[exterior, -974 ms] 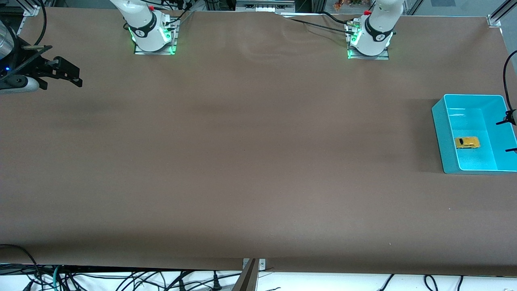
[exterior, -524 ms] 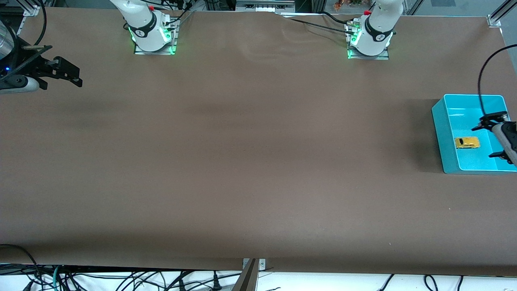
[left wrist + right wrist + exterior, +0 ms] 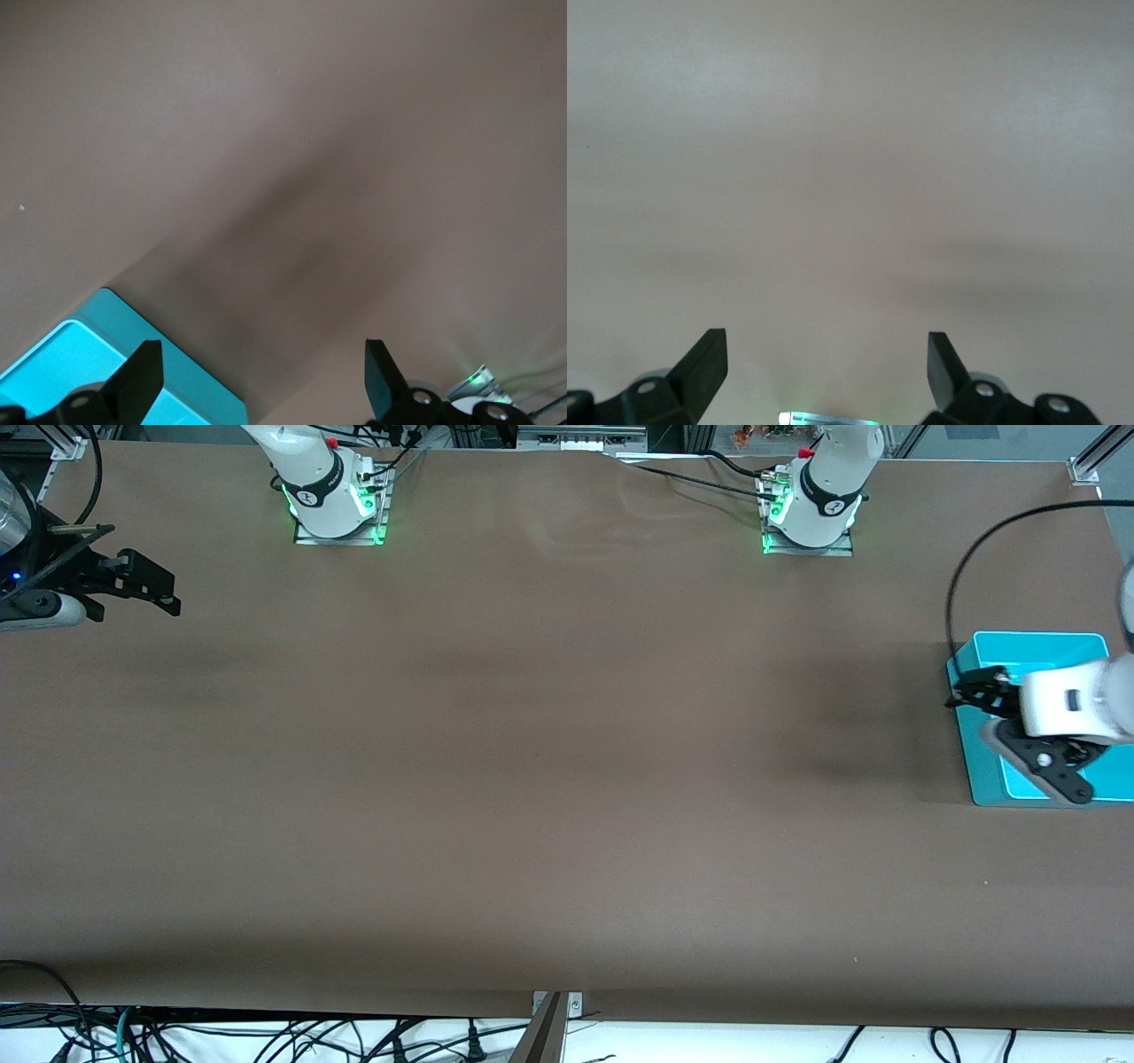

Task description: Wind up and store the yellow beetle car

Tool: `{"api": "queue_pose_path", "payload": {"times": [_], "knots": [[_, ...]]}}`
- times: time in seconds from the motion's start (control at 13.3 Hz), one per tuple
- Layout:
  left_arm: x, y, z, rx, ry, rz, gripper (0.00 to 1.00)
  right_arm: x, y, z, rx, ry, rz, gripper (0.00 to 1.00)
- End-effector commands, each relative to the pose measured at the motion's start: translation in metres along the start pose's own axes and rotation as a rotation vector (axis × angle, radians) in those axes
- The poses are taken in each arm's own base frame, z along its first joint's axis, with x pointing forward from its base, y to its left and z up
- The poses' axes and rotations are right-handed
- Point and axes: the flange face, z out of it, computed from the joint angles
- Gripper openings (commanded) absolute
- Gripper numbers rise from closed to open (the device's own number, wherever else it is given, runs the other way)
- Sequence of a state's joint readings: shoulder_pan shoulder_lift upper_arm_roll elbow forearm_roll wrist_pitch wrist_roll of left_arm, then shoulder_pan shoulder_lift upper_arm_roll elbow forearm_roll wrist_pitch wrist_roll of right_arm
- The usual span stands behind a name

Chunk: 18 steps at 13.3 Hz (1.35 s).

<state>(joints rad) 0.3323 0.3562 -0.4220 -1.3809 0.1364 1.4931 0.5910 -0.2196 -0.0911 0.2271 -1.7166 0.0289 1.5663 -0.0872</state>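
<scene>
Left gripper [image 3: 1019, 735] spread over teal bin [image 3: 1032, 642] at 3 o'clock — car hidden, descend centered; right gripper [image 3: 133, 584] spread, waiting.

Matt brown counter [image 3: 532, 779], smooth like paper, faintly rippled near the arm bases. Turquoise bin [image 3: 983, 779] looks glossy plastic. Left pincer [image 3: 1019, 726]: matt black fingers, shiny white housing.

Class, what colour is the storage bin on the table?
Turquoise bin; best in the front view.
</scene>
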Motion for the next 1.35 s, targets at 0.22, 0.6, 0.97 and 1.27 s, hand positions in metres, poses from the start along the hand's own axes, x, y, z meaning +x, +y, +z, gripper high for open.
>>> {"api": "queue_pose_path", "payload": {"times": [0.22,0.6,0.97,1.27], "knots": [[-0.005,0.081,-0.05,0.149,0.133,-0.309,1.0,0.001,0.0,-0.006,0.001,-0.005,0.011,1.0],[-0.047,0.088,-0.031,0.131,0.265,-0.454,1.0,0.001,0.001,-0.004,0.002,-0.008,0.011,1.0],[-0.045,0.088,-0.035,0.121,0.241,-0.463,1.0,0.002,0.0,-0.004,0.003,-0.006,0.011,1.0],[-0.047,0.091,-0.033,0.107,0.212,-0.485,1.0,0.002,0.001,-0.004,0.004,-0.008,0.008,1.0]]}}
